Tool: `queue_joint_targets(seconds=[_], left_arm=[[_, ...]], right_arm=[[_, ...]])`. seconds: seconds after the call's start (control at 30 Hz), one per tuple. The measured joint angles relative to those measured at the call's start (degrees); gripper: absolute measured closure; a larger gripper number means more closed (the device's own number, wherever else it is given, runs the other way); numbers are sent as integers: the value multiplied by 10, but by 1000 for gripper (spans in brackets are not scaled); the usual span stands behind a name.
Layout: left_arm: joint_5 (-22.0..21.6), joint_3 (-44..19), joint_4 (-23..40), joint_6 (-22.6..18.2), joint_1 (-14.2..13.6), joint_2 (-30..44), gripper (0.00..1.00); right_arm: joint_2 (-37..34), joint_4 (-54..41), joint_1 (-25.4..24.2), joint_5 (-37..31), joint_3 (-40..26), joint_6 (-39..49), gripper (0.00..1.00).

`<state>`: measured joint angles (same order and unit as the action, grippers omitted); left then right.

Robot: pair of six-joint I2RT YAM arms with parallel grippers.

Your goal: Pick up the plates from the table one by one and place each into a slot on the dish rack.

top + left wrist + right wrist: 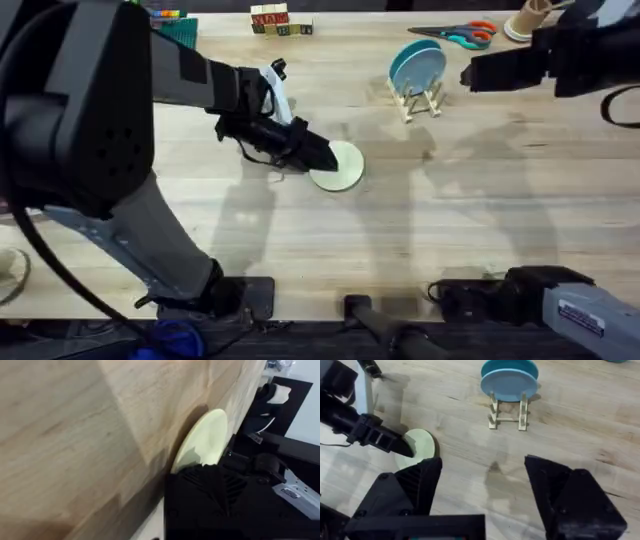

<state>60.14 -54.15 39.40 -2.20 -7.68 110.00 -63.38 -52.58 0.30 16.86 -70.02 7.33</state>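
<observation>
A pale cream-yellow plate lies near the middle of the table. My left gripper reaches in from the left and is shut on the plate's back-left edge. In the left wrist view a black finger covers the plate, and its far rim casts a dark shadow on the wood. The dish rack stands at the back right of centre with blue plates upright in its slots. My right gripper hovers open to the right of the rack; the right wrist view looks down past its spread fingers at the rack.
Scissors with orange and teal handles lie behind the rack. Lettered blocks sit at the back centre, a green item at the back left. A pale cone-shaped object is at the back right.
</observation>
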Motion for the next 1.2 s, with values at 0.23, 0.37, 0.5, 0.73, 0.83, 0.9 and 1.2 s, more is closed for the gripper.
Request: queue_joint_targets(seconds=[0.23, 0.37, 0.5, 0.73, 0.83, 0.9, 1.2], left_arm=[[0, 0, 0, 0, 0, 0, 960], [-1, -1, 4, -1, 0, 0, 960], [-11, -13, 24, -2, 0, 2, 960], [-43, -38, 68, 11, 1, 2, 960], [-65, -51, 85, 18, 4, -1, 961], [-79, -56, 95, 21, 5, -10, 961], [-96, -89, 132, 25, 7, -75, 961]], right_arm=[[0, 0, 0, 0, 0, 0, 7], [0, 0, 0, 0, 0, 0, 7], [0, 0, 0, 0, 0, 0, 8], [0, 0, 0, 0, 0, 0, 8], [0, 0, 0, 0, 0, 0, 8], [0, 0, 0, 0, 0, 0, 8], [0, 0, 0, 0, 0, 0, 7]])
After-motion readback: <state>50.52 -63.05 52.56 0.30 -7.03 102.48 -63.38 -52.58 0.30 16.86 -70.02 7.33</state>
